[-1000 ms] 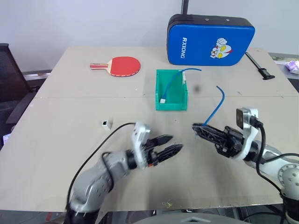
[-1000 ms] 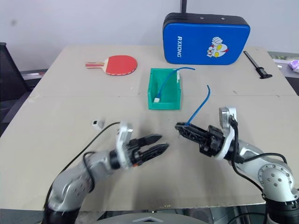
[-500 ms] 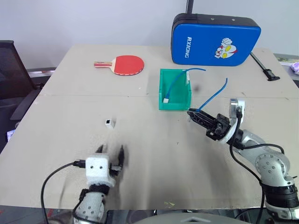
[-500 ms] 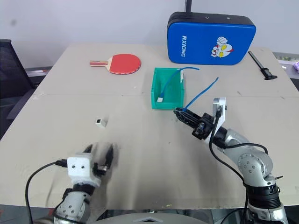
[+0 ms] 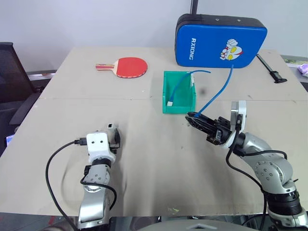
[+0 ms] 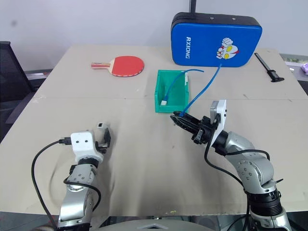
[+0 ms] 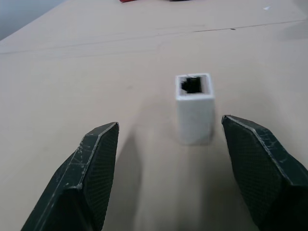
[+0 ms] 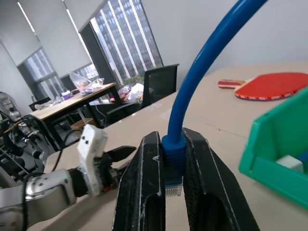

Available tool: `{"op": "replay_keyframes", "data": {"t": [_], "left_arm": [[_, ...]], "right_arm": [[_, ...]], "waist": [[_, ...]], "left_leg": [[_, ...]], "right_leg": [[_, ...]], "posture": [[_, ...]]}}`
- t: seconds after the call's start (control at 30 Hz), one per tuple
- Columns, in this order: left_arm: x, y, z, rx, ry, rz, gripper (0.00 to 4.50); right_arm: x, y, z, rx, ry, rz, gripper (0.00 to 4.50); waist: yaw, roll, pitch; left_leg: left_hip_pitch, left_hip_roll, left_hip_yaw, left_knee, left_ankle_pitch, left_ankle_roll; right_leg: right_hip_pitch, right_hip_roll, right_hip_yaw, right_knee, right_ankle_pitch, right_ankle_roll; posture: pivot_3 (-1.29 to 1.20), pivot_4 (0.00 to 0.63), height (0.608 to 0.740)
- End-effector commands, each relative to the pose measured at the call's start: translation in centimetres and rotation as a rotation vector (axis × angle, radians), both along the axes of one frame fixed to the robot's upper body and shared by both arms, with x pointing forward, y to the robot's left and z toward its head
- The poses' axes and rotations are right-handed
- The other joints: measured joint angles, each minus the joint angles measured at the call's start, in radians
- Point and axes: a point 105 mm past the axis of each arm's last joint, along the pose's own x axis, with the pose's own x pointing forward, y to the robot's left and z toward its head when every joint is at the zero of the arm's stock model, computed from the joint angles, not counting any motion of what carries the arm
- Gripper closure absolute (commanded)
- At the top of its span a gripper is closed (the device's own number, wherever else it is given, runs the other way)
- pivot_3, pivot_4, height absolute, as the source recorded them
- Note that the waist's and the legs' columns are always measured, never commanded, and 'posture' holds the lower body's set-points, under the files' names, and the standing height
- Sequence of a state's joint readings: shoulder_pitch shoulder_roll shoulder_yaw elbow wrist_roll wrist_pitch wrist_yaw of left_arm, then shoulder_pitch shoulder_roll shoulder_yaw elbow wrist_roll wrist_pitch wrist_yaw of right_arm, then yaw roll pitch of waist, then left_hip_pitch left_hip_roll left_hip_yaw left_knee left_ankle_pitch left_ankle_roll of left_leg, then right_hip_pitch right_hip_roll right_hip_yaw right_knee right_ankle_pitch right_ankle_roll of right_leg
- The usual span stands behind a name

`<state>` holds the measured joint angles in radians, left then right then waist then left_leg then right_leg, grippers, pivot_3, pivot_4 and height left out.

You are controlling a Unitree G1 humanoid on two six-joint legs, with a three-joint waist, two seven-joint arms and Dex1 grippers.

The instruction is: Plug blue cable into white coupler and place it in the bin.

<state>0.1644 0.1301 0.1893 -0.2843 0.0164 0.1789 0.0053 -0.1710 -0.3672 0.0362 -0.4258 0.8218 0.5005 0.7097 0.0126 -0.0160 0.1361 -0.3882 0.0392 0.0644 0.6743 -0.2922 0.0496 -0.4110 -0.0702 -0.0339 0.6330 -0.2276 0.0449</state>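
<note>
The left gripper, jaws apart, brackets the white coupler on the tabletop's left part. The right gripper pinches the blue cable beside the bin.

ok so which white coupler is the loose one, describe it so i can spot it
Start at the bright green plastic bin mid-table and go toward the robot's left. The tiny white plastic cube-like coupler stands alone between the left tool's open black fingers, dark socket up, no cable attached.
</note>
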Motion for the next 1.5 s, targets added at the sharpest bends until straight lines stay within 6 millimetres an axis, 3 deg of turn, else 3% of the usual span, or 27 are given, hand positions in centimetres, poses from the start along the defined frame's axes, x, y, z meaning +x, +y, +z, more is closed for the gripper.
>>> {"op": "replay_keyframes", "data": {"t": [0.03, 0.07, 0.17, 0.27, 0.37, 0.5, 0.7, 0.8, 0.97, 1.17, 1.4, 1.5], "left_arm": [[0.1, 1.0, -1.0, -0.021, 0.047, 0.011, 1.00], [0.3, 1.1, -1.0, -0.026, 0.050, 0.007, 1.00], [0.7, 1.2, -1.2, -0.034, 0.066, -0.011, 1.76], [0.9, 1.3, -1.7, -0.055, 0.106, -0.040, 3.30], [0.9, 2.0, -2.1, -0.063, 0.135, -0.040, 4.21], [1.3, 1.5, -1.7, -0.073, 0.115, -0.094, 4.20], [2.2, -5.2, -0.8, -0.069, 0.093, -0.460, 4.20], [2.5, -7.9, -1.2, -0.047, 0.112, -0.566, 4.20], [3.1, -10.9, -1.5, -0.026, 0.129, -0.659, 4.20], [2.7, -11.8, -1.9, -0.016, 0.150, -0.674, 4.20], [2.3, -12.3, -2.3, -0.013, 0.166, -0.679, 4.20], [2.4, -12.5, -2.3, -0.005, 0.169, -0.681, 4.20]], "right_arm": [[-0.7, 0.3, 1.3, 0.009, -0.065, 0.005, 4.50], [-0.7, 0.4, 1.3, 0.010, -0.065, 0.002, 4.50], [-0.7, 0.5, 1.3, 0.015, -0.066, -0.003, 4.50], [-0.8, 0.6, 1.4, 0.019, -0.065, -0.004, 4.50], [-0.9, 0.7, 1.3, 0.014, -0.069, -0.005, 4.50], [-0.8, 0.7, 1.4, 0.006, -0.083, -0.006, 4.50], [0.2, 2.4, 1.2, -0.074, -0.175, -0.015, 4.50], [1.4, 4.6, -0.1, -0.146, -0.244, -0.012, 4.50], [5.1, 9.4, -1.6, -0.189, -0.285, -0.088, 4.50], [6.7, 11.9, -3.0, -0.224, -0.283, -0.128, 4.50], [7.0, 12.1, -5.2, -0.301, -0.265, -0.152, 4.50], [7.1, 12.3, -5.1, -0.281, -0.259, -0.154, 4.50]], "waist": [[0.000, 0.000, 0.000], [0.001, 0.000, 0.000], [0.001, 0.000, 0.000], [0.001, 0.001, 0.000], [0.001, 0.002, -0.001], [0.000, 0.002, -0.001], [0.003, 0.002, -0.001], [0.002, 0.001, -0.002], [-0.003, 0.001, -0.002], [0.001, 0.001, -0.002], [-0.003, 0.001, -0.002], [-0.003, 0.001, -0.001]], "left_leg": [[0.001, 0.000, 0.000, 0.000, 0.000, 0.000], [0.002, 0.000, 0.000, 0.000, 0.000, 0.000], [0.005, 0.000, 0.000, 0.000, 0.001, -0.001], [0.006, 0.000, 0.000, 0.000, 0.002, -0.003], [0.007, 0.000, 0.000, 0.000, 0.002, -0.003], [0.007, 0.000, 0.000, 0.000, 0.002, -0.004], [0.006, -0.001, 0.001, 0.000, 0.002, -0.004], [0.005, -0.002, 0.001, 0.002, 0.002, -0.004], [0.005, -0.001, 0.002, 0.002, 0.003, -0.004], [0.004, -0.001, 0.001, 0.001, 0.003, -0.005], [0.005, 0.000, 0.003, 0.001, 0.003, -0.005], [0.005, 0.000, 0.002, 0.000, 0.003, -0.005]], "right_leg": [[0.000, 0.000, 0.001, 0.001, 0.000, 0.000], [0.000, 0.000, 0.001, 0.002, 0.000, 0.000], [0.001, 0.000, 0.001, 0.006, -0.002, -0.004], [0.001, 0.001, 0.002, 0.009, -0.002, -0.005], [0.001, 0.001, 0.002, 0.009, -0.002, -0.005], [0.001, 0.001, 0.003, 0.009, -0.002, -0.005], [0.001, 0.000, 0.003, 0.008, -0.002, -0.005], [0.001, 0.000, 0.003, 0.008, -0.002, -0.005], [0.000, 0.001, 0.004, 0.009, -0.001, -0.004], [0.000, 0.000, 0.003, 0.008, 0.000, -0.001], [0.000, -0.001, 0.003, 0.008, 0.000, -0.001], [0.000, -0.001, 0.003, 0.008, 0.000, -0.002]], "posture": [[0.00, 0.150, 0.728], [0.00, 0.150, 0.728], [0.00, 0.150, 0.728], [0.00, 0.150, 0.728], [0.00, 0.150, 0.728], [0.00, 0.150, 0.728], [0.00, 0.150, 0.728], [0.00, 0.150, 0.728], [0.00, 0.150, 0.728], [0.00, 0.150, 0.728], [0.00, 0.150, 0.728], [0.00, 0.150, 0.728]]}}
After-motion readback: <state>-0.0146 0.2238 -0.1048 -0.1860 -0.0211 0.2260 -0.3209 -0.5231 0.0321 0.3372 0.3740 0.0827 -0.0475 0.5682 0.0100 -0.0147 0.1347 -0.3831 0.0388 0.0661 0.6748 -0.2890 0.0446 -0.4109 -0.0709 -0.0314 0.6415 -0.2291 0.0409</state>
